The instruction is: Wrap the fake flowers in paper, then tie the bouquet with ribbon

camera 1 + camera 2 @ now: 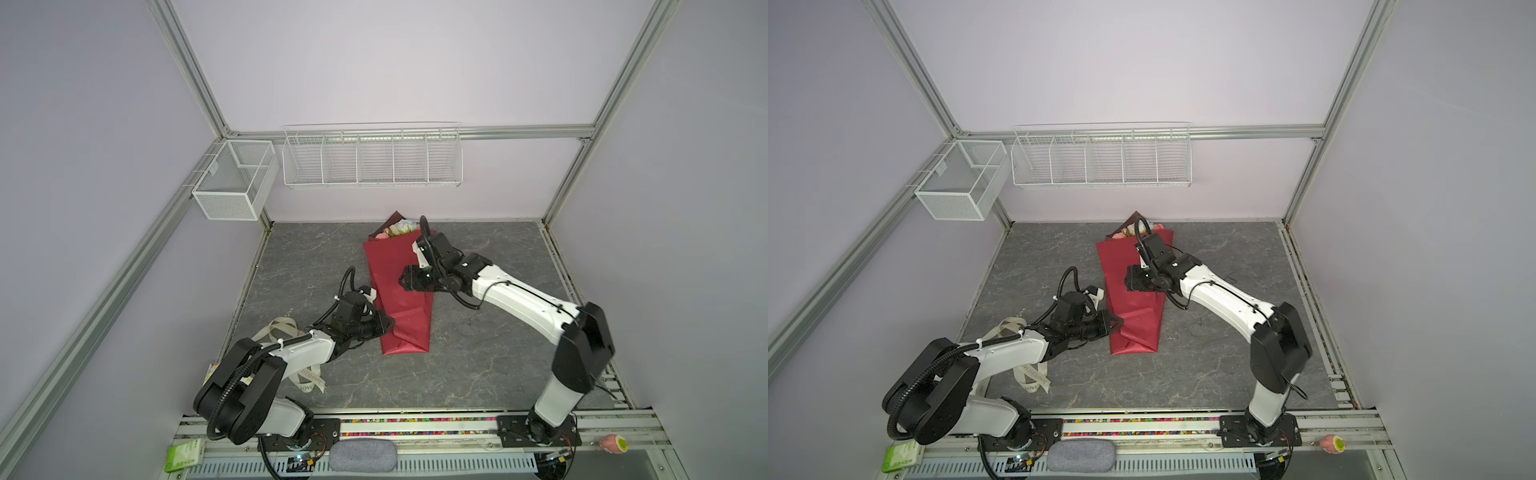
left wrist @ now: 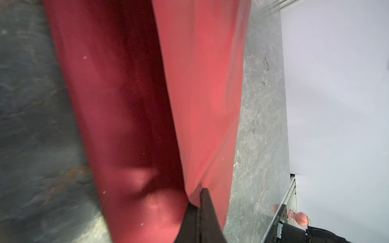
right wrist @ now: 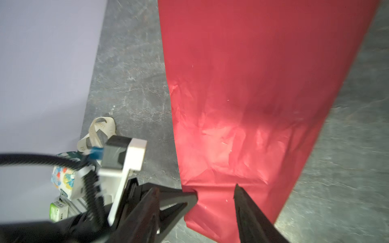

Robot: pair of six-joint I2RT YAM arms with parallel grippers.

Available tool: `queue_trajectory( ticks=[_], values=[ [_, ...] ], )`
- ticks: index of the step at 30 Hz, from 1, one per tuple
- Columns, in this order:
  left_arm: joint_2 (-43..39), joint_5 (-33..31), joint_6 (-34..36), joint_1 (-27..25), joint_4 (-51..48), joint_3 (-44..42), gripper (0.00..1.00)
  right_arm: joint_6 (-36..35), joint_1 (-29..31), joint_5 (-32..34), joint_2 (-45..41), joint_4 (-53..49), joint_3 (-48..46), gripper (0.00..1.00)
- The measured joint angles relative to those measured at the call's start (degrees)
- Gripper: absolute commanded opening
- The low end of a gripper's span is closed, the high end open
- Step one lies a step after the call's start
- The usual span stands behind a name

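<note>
The grey table (image 1: 490, 340) is carrying the bouquet of fake flowers (image 1: 395, 274) at its middle, blooms pointing toward the back wall. The right gripper (image 3: 214, 194) is standing spread-jawed over the red wrap. The left gripper (image 2: 201, 193), jaws pressed together, is pinching the wrap's edge. A cream ribbon (image 1: 309, 376) is lying under the left arm.

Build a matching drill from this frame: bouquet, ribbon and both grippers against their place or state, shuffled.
1. bouquet
2. ribbon
3. left gripper
4. right gripper

A. open, over the red wrap
B. shut on the wrap's edge
C. partly under the left arm
D. lying on the table, blooms at the far end

Pairs: 1-D, 2-C, 3-B, 4-A
</note>
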Motion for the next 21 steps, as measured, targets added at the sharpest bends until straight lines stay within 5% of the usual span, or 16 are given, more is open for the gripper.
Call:
queue_trajectory(
  ticks=[4, 7, 8, 9, 13, 21],
  values=[
    [-0.48, -1.49, -0.02, 0.0, -0.04, -2.32, 0.0, -1.05, -0.44, 3.67, -14.16, 6.97, -13.49, 0.68],
    [-0.57, -2.01, -0.02, 0.0, -0.11, -2.93, 0.01, -1.49, -2.1, 1.51, -17.31, 11.41, -20.22, 0.49],
    [-0.57, -2.1, 0.0, 0.0, -0.04, -2.93, 0.01, -1.38, -2.71, 0.81, -16.24, 11.34, -20.7, 0.33],
    [-0.57, -2.4, 0.02, 0.0, -0.02, -2.93, 0.01, -1.22, -3.56, -0.72, -14.25, 10.84, -20.48, 0.28],
    [-0.55, -3.26, 0.13, 0.0, -0.61, -2.93, 0.01, -0.35, -6.58, -7.78, -3.85, 10.03, -17.68, 0.39],
    [0.11, -3.26, -0.39, 0.0, -0.02, -3.89, 0.02, 1.05, -2.21, -20.26, 8.61, 11.15, -15.52, 0.29]
  ],
)
